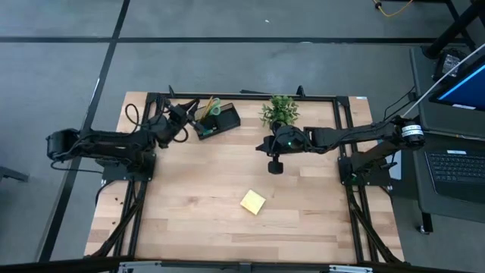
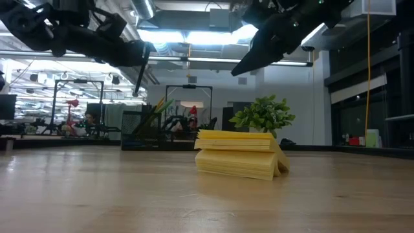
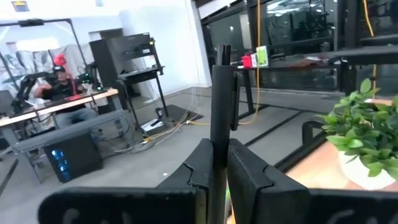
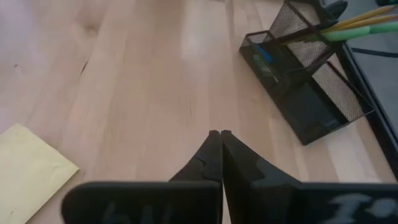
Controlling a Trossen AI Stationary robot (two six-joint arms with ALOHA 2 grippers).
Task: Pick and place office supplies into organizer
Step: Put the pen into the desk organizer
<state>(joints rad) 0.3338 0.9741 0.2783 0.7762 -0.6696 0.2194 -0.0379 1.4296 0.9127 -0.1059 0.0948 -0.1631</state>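
My left gripper [image 1: 180, 114] hovers level just left of the black mesh organizer [image 1: 220, 120] and is shut on a black pen [image 3: 222, 93]. The organizer [image 4: 323, 93] stands at the table's far edge, with green scissors handles [image 4: 360, 31] and a pencil [image 4: 354, 17] sticking out of it. A yellow sticky-note pad [image 1: 253, 202] lies flat on the table's middle. My right gripper [image 1: 274, 165] is shut and empty, above the table between the pad and the plant. My left gripper pinches the pen's shaft [image 3: 219, 140] between its two fingers, below the clip [image 3: 234, 106]. The fingers are level and lie across the pen. The pen stands about upright, clear of the table, with one end [image 2: 136, 90] hanging below the gripper.
A small potted plant [image 1: 280, 110] stands at the far edge, right of the organizer. Black frame rails [image 1: 345, 129] run along the table's far and side edges. Bare wood lies all around the pad.
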